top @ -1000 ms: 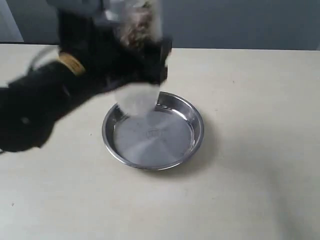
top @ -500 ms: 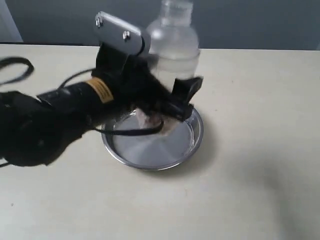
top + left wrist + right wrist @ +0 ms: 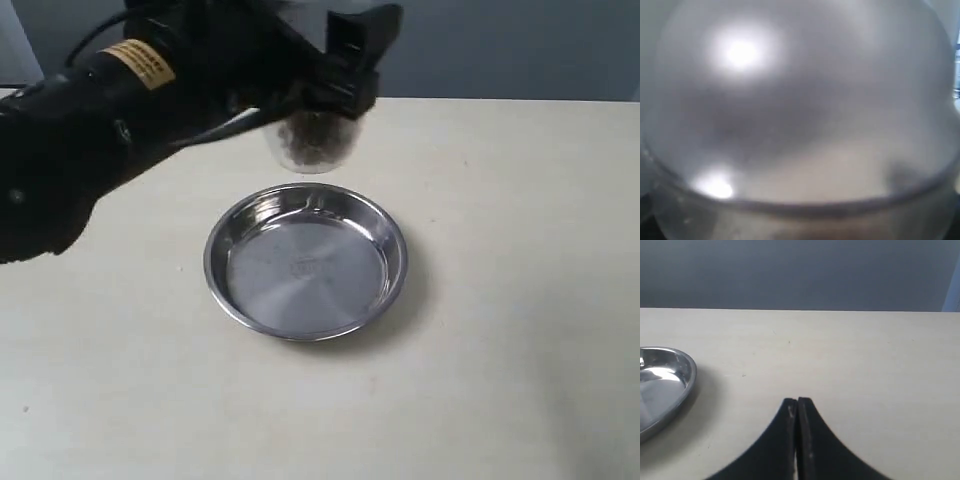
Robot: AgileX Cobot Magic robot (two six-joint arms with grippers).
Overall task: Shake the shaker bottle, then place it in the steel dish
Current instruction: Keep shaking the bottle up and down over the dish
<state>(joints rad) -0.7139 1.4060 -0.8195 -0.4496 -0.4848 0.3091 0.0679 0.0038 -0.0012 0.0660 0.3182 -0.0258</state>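
Observation:
High at the back of the exterior view, my left gripper (image 3: 320, 85) is shut on the shaker bottle (image 3: 312, 142). Only the bottle's lower end shows below the black fingers, with brown granules gathered in it; its top is cut off by the frame edge. In the left wrist view the frosted bottle (image 3: 800, 115) fills the whole picture and hides the fingers. The steel dish (image 3: 306, 262) lies on the table below and in front of the bottle, with nothing in it. My right gripper (image 3: 798, 401) is shut and empty, low over the table, right of the steel dish (image 3: 662, 382).
The pale table (image 3: 500, 300) spreads around the dish. A dark grey wall (image 3: 520, 45) stands behind it. The left arm's black body and cable (image 3: 90, 130) reach in from the left side.
The bottle has swung from low over the dish up and back to the top of the view, with the granules shifting inside it. The dish and the right gripper have not moved.

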